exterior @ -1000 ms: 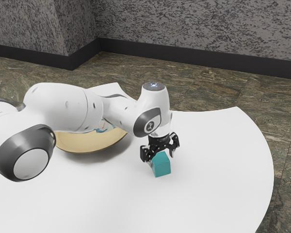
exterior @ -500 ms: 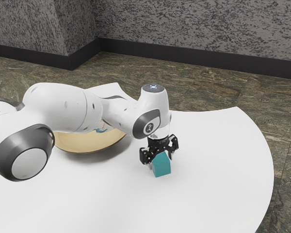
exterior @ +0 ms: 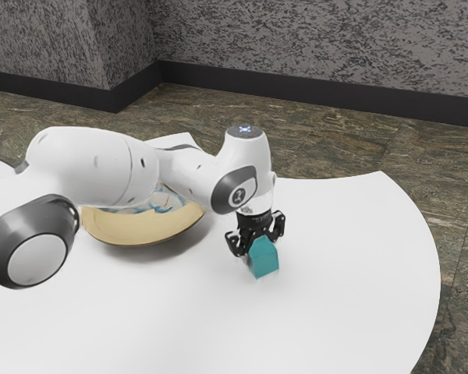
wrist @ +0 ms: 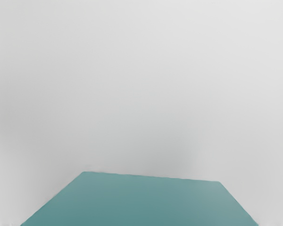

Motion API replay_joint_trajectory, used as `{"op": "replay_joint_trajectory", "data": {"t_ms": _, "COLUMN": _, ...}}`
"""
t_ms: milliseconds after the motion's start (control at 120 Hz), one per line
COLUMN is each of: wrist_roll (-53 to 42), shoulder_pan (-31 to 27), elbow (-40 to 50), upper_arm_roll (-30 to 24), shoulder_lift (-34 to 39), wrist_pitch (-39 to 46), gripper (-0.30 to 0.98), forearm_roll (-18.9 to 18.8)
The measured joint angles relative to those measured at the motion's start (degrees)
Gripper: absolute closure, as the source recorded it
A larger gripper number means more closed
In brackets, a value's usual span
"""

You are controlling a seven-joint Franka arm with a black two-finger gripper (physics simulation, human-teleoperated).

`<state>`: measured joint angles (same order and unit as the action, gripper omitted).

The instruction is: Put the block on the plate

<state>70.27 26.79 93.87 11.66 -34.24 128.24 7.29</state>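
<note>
The block [exterior: 264, 259], a teal one, is sitting directly below the hand, between the two sides of the end effector [exterior: 262, 249]. The end effector is pinching the block from both sides, and the block's lower part is sticking out beneath it. In the exterior view the block's lower edge is slanting a little; whether it is touching the tabletop [exterior: 343, 265] I cannot tell. In the wrist view a broad teal face of the block is lying close under the hand, with the pale tabletop stretching beyond it.

The plate [exterior: 144, 228] is resting on the white tabletop, toward the exterior view's left and well apart from the block. It is showing a tan rim and some blue marking inside, and the white arm [exterior: 93, 167] is covering part of it. Behind the tabletop, a speckled grey wall [exterior: 320, 47] is rising from the brown-green floor [exterior: 335, 136].
</note>
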Motion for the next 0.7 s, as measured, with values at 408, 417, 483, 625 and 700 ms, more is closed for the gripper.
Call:
{"op": "replay_joint_trajectory", "data": {"t_ms": 408, "wrist_roll": 0.4, "shoulder_pan": -11.1, "elbow": -0.3, "upper_arm_roll": -1.9, "shoulder_lift": 14.7, "wrist_pitch": -8.5, "gripper": 0.28, "forearm_roll": -11.5}}
{"op": "replay_joint_trajectory", "data": {"t_ms": 417, "wrist_roll": 0.4, "shoulder_pan": -12.1, "elbow": -0.2, "upper_arm_roll": -2.6, "shoulder_lift": 15.0, "wrist_pitch": -8.7, "gripper": 0.28, "forearm_roll": -11.8}}
{"op": "replay_joint_trajectory", "data": {"t_ms": 483, "wrist_roll": 0.1, "shoulder_pan": -20.2, "elbow": -0.2, "upper_arm_roll": -8.3, "shoulder_lift": 15.8, "wrist_pitch": -10.2, "gripper": 0.27, "forearm_roll": -13.7}}
{"op": "replay_joint_trajectory", "data": {"t_ms": 625, "wrist_roll": -1.9, "shoulder_pan": -31.1, "elbow": -0.2, "upper_arm_roll": -13.9, "shoulder_lift": 14.7, "wrist_pitch": -11.5, "gripper": 0.27, "forearm_roll": -15.6}}
{"op": "replay_joint_trajectory", "data": {"t_ms": 700, "wrist_roll": -3.8, "shoulder_pan": -34.8, "elbow": -0.9, "upper_arm_roll": -14.3, "shoulder_lift": 11.9, "wrist_pitch": -10.7, "gripper": 0.27, "forearm_roll": -15.8}}
